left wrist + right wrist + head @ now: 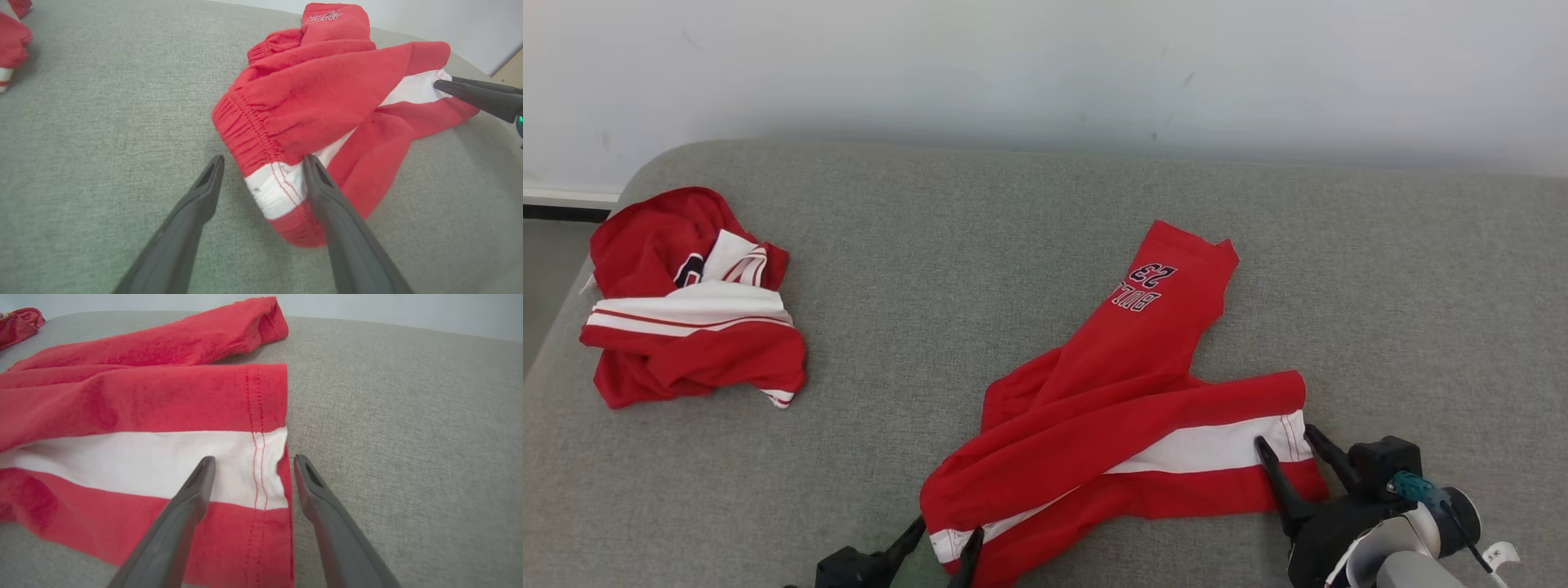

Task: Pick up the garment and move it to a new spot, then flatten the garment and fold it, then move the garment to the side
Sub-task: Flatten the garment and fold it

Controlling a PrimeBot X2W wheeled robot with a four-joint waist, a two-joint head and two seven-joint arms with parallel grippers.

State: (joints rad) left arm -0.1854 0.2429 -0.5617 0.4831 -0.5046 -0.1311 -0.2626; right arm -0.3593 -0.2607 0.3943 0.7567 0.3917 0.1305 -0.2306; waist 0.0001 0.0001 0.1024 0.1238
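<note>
The garment (1127,416) is a pair of red shorts with a white side stripe, lying crumpled on the grey cushion (1013,245). One leg, printed with a number, points toward the wall. My left gripper (946,539) stands open at the elastic waistband (261,179): one finger on the stripe, the other on bare cushion. My right gripper (1286,445) is open at the leg hem (261,473), one finger over the white stripe, the other just off the cloth. Across the shorts, the left wrist view catches the right gripper's fingers (478,98).
A second red and white garment (690,302) lies bunched at the cushion's far left, also seen as a garment (20,324) in the right wrist view. A pale wall (1045,73) runs behind the cushion. Bare grey fabric stretches between the two garments and to the right.
</note>
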